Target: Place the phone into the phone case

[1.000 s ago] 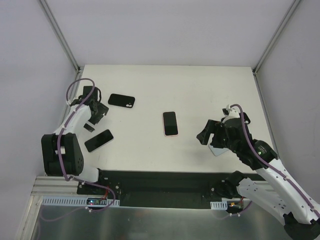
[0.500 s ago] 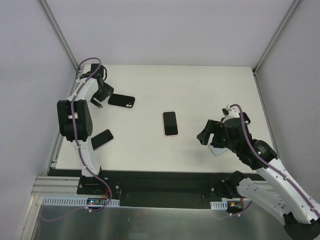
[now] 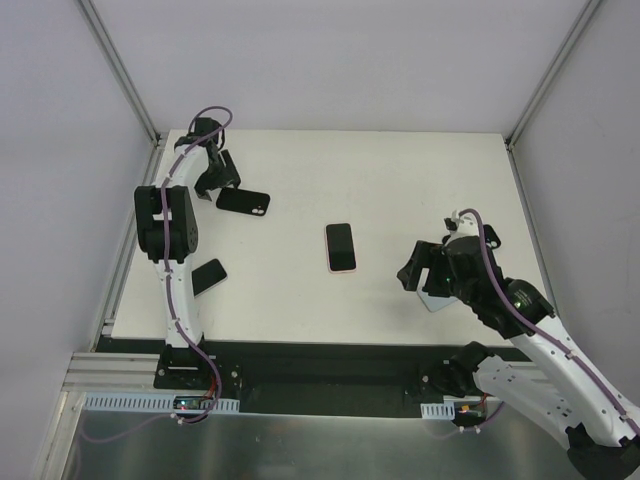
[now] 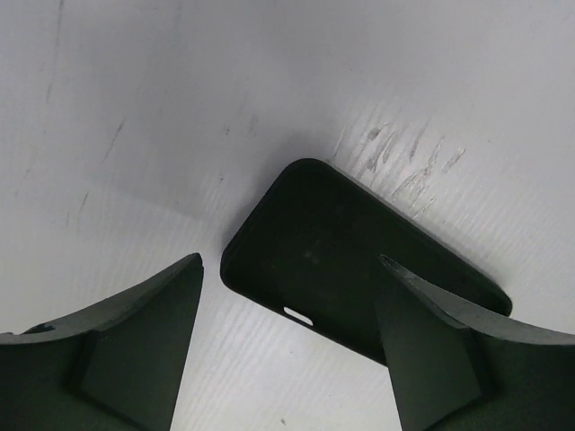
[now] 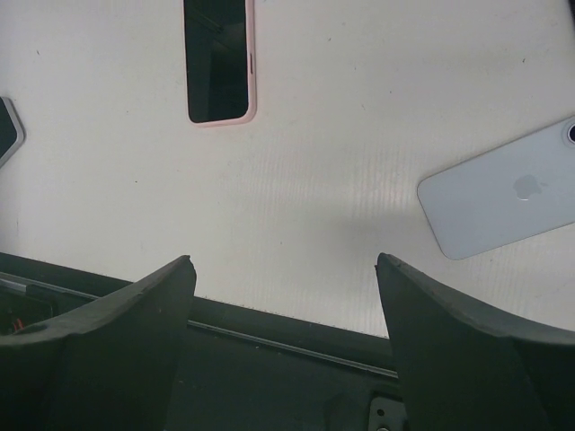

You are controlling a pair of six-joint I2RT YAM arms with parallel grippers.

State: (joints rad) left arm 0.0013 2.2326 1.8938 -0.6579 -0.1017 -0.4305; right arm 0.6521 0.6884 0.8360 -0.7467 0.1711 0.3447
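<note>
White counter (image 3: 400, 180) inside pale enclosure walls, 5 phones and cases on it.

Change over the last 1 s: the left arm went from folded at 9 o'clock to stretched out toward 10 o'clock. The left pincer (image 4: 287, 262) now hangs over the black phone case (image 4: 332, 242). Its fingers are spread with nothing in them. The wrist view shows the case's near corner in the gap, flat on the counter, no contact visible.

The right arm hasn't moved. The right pincer (image 5: 286, 260) is spread wide and empty at 4 o'clock, with the light-blue phone (image 5: 503, 202) face down just beside it.

Other items:
- Black phone (image 3: 208, 276) at 8 o'clock, part-hidden by the left arm link, well apart from the case.
- Pink-cased phone (image 3: 341, 247) near centre, screen up. It's already cased, so probably not ours.

Read: the left arm is going for the case first, not a phone. The task has barely started; phone and case are not yet together. Can't tell which bare phone fits, black or light-blue.

The case looks thin and flat on the counter, so an edge pinch may slip. Next call: descend and close on the case end, or drag it toward centre where both arms reach.
</note>
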